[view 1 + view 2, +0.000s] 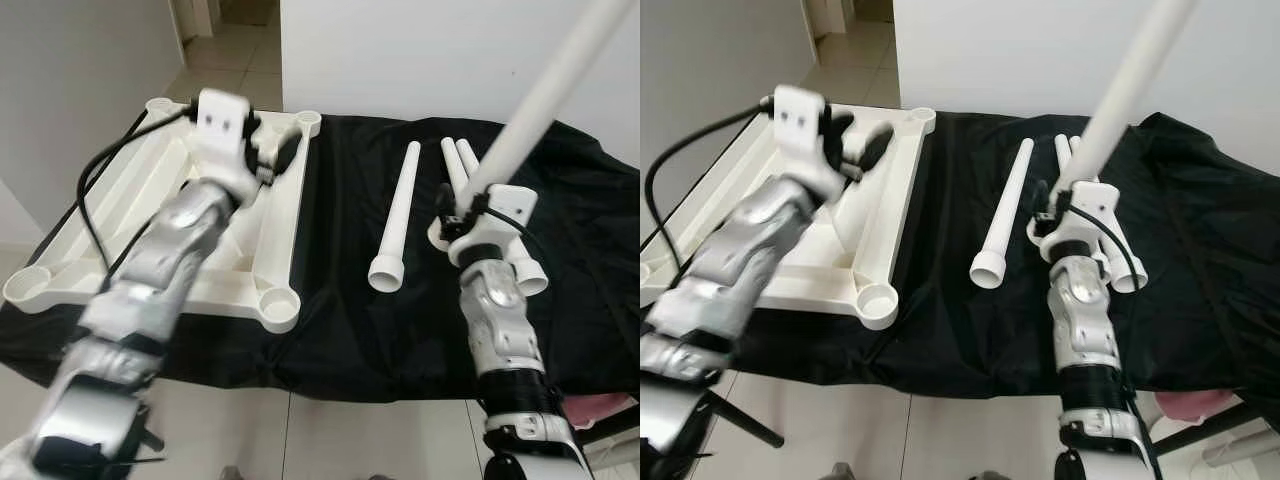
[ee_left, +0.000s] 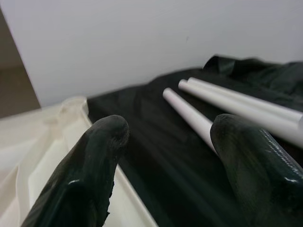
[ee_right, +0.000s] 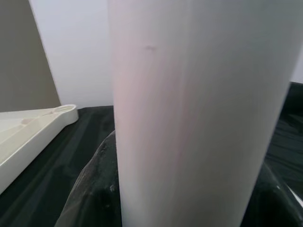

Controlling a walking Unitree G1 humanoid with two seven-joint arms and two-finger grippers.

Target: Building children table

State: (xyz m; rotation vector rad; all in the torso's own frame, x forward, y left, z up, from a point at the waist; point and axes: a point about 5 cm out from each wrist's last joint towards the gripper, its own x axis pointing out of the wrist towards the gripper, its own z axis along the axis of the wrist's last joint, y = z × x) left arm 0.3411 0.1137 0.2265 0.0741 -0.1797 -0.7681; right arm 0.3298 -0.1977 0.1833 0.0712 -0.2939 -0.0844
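Observation:
A white tabletop [image 1: 275, 235] lies upside down on the left of the black cloth, with round leg sockets [image 1: 277, 302] at its corners. My left gripper [image 1: 862, 140] hovers over its far right part, open and empty; between its fingers [image 2: 90, 161] the wrist view looks toward the loose legs [image 2: 189, 113]. My right gripper [image 1: 462, 212] is shut on a white table leg [image 1: 540, 100], which rises tilted up and to the right. One loose leg [image 1: 397, 215] lies mid-table. Two more legs [image 1: 455, 162] lie behind the right gripper, partly hidden.
A black cloth [image 1: 350, 330] covers the table and drapes over its front edge. A white wall [image 1: 420, 50] stands right behind. A black cable [image 1: 95, 215] loops from my left wrist over the tabletop. Tiled floor [image 1: 225, 50] leads off at the back left.

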